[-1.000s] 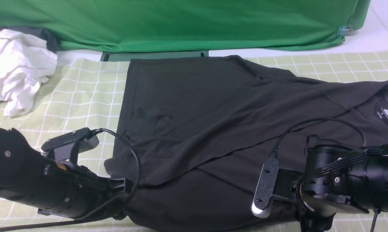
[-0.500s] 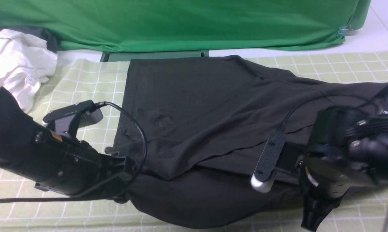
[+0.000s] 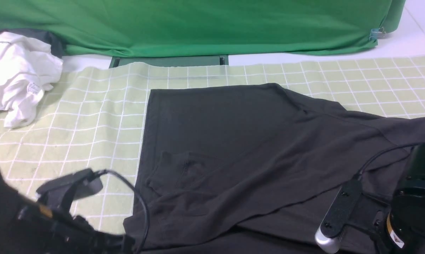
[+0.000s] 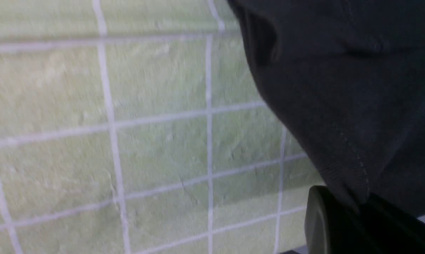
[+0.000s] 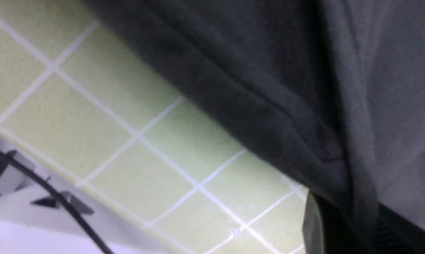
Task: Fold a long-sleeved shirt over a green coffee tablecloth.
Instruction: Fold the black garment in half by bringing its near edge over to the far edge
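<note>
The long-sleeved shirt (image 3: 233, 141) lies black and rumpled on the green coffee tablecloth (image 3: 92, 113), with a fold running across its near part. Its logo and neck label do not show. My left arm (image 3: 39, 225) is low at the near left and my right arm (image 3: 410, 211) at the near right; their fingers are hidden in the front view. In the left wrist view my left gripper (image 4: 360, 208) is shut on a hemmed edge of the shirt (image 4: 339, 88) above the cloth (image 4: 156, 141). My right gripper (image 5: 360, 215) is shut on bunched shirt fabric (image 5: 269, 70).
A crumpled white garment (image 3: 18, 74) sits at the far left. Plain vivid green fabric (image 3: 198, 24) hangs along the back, with a dark green panel (image 3: 170, 60) below it. The table's near edge and a black cable (image 5: 39, 197) show in the right wrist view.
The shirt has slid toward me; its far hem left the back of the cloth, baring grid squares. Both arms drew back. The collar label has gone out of view.
</note>
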